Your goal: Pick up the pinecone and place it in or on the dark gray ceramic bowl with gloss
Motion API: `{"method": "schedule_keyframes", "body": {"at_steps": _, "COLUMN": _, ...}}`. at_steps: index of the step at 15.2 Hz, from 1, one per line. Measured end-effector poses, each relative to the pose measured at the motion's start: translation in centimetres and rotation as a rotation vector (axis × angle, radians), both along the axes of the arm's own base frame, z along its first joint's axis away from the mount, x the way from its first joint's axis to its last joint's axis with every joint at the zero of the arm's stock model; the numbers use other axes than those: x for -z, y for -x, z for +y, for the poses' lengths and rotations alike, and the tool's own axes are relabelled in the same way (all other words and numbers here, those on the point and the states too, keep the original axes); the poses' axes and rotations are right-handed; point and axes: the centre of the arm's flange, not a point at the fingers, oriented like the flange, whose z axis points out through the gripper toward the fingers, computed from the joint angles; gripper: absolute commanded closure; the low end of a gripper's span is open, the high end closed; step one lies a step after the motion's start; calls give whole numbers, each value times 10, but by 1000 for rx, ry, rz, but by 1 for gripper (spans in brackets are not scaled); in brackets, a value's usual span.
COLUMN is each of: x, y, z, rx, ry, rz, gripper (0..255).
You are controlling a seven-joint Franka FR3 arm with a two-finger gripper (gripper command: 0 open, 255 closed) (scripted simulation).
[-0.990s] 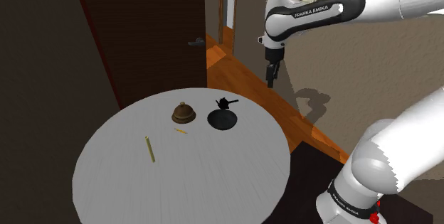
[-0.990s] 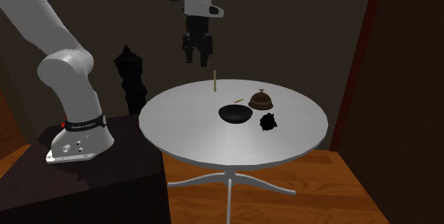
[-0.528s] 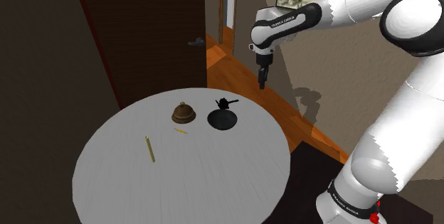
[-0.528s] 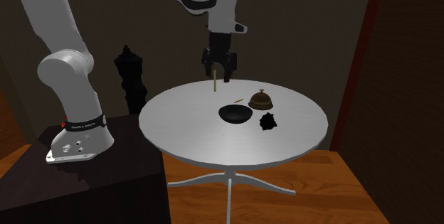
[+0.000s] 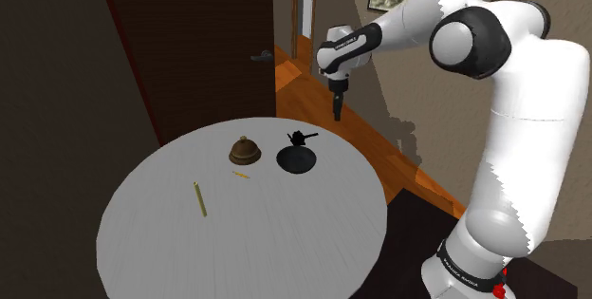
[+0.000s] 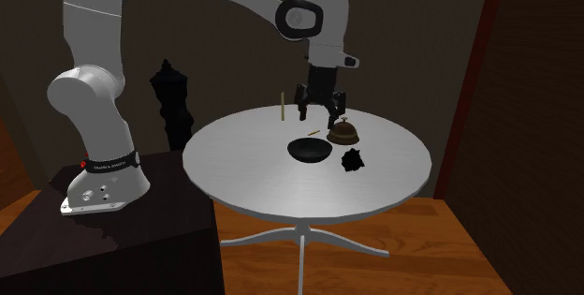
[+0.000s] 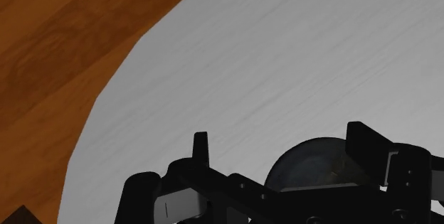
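The white arm (image 5: 512,107) reaches from its dark stand (image 6: 140,237) over the round grey surface (image 5: 237,240), and the black end effector (image 5: 336,109) hangs in the air above the surface's far edge, pointing down and touching nothing; in the second exterior view the end effector (image 6: 316,115) sits above and just behind the bowl (image 6: 310,149) and the bell (image 6: 343,133), with its two fingers (image 6: 302,113) spread and nothing between them; the wrist view agrees, the end effector (image 7: 281,134) showing two black fingers (image 7: 201,148) standing well apart over the bare grey surface (image 7: 299,52), with the wooden floor (image 7: 57,52) beyond its rim; the pinecone (image 5: 302,137), drawn as a small black spiky lump, lies on the surface just beside the bowl (image 5: 296,160), on the bowl's far side in the shoulder view; in the second exterior view the pinecone (image 6: 354,161) lies to the bowl's right, a narrow gap apart, and in front of the bell; the bowl is dark and glossy, upright, with nothing in it; the brown domed bell (image 5: 245,151) stands near the bowl towards the shoulder view's left; a thin yellowish stick (image 5: 199,199) stands upright on the surface, well apart from the rest.
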Motion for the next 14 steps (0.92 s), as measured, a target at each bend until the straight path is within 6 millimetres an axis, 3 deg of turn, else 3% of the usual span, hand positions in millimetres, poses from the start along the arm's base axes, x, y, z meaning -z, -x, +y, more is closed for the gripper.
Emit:
{"method": "schedule_keyframes", "body": {"at_steps": 7, "x": 53, "y": -72, "z": -20, "rx": -100, "ry": -20, "rz": 14, "gripper": 0}}
{"method": "schedule_keyframes", "body": {"at_steps": 14, "x": 92, "y": -78, "z": -24, "rx": -113, "ry": -24, "rz": 15, "gripper": 0}}
